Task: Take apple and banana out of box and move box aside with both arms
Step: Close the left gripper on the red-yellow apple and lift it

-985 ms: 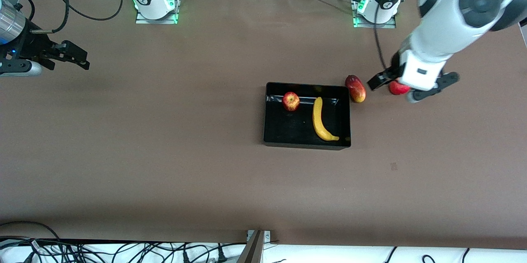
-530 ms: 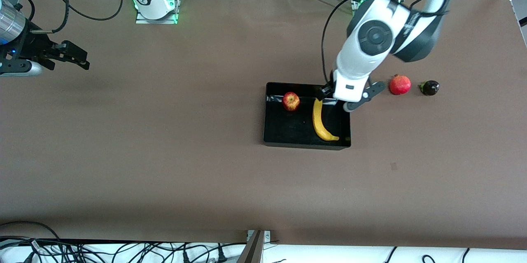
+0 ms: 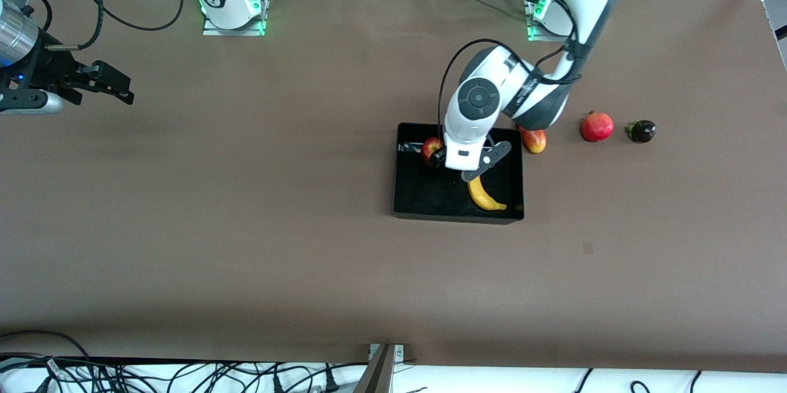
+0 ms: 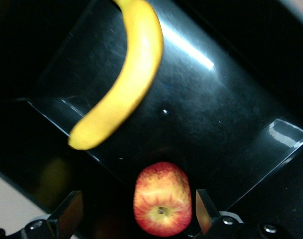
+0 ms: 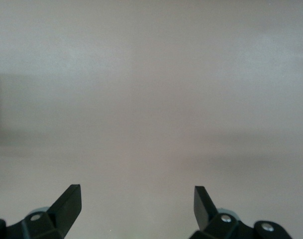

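Note:
The black box (image 3: 424, 193) stands mid-table. In it lie the red-yellow apple (image 3: 430, 147) and the yellow banana (image 3: 486, 197), both partly hidden by my left gripper (image 3: 462, 166), which hangs open over the box. In the left wrist view the apple (image 4: 162, 205) sits between the open fingers (image 4: 203, 211), nearer to one, with no finger touching it. The banana (image 4: 124, 84) lies on the box floor (image 4: 216, 114) beside it. My right gripper (image 3: 104, 84) waits open and empty over bare table at the right arm's end; it also shows in the right wrist view (image 5: 136, 204).
A red-yellow mango (image 3: 536, 141) lies just outside the box toward the left arm's end. A pomegranate (image 3: 597, 127) and a small dark fruit (image 3: 641, 131) lie farther that way. Cables run along the table's edge nearest the front camera.
My left arm has swung from over the pomegranate to over the box, ending above the apple and banana. The pomegranate and dark fruit came into view. The right arm has not moved.

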{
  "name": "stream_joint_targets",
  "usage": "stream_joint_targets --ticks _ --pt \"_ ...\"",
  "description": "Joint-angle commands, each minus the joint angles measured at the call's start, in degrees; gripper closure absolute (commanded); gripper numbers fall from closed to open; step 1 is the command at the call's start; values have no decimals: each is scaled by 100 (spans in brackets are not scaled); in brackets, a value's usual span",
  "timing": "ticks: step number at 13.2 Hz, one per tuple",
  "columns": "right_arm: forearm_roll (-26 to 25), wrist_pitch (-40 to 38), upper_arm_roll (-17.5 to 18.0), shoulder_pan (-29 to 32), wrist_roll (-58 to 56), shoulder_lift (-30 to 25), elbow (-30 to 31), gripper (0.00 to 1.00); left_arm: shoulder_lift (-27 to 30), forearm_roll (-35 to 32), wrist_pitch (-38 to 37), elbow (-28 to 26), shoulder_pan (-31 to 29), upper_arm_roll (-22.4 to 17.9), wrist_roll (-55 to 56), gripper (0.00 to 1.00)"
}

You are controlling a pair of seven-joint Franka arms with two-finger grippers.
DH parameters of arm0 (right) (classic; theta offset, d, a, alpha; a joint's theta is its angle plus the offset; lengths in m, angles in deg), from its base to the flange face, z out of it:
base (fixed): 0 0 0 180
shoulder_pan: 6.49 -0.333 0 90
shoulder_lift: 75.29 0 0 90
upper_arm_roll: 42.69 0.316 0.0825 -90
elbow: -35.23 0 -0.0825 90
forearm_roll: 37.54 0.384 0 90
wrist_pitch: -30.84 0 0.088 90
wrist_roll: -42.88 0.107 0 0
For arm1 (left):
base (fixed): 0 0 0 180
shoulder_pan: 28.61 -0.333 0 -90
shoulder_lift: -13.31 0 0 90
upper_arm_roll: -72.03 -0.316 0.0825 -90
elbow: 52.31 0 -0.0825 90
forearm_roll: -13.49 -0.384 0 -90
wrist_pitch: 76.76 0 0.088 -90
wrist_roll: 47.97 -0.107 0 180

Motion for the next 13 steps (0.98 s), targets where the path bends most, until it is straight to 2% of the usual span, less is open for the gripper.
stream_joint_targets --ticks 1,9,13 --pt "-72 -84 50 65 -30 25 -87 0 -172 -151 248 70 183 -22 405 0" --pt "-72 -84 50 74 -21 25 -78 0 -497 -186 803 44 324 -30 652 0" --pt "-72 -84 50 74 -21 25 -87 0 -682 -537 1040 43 350 -22 950 0"
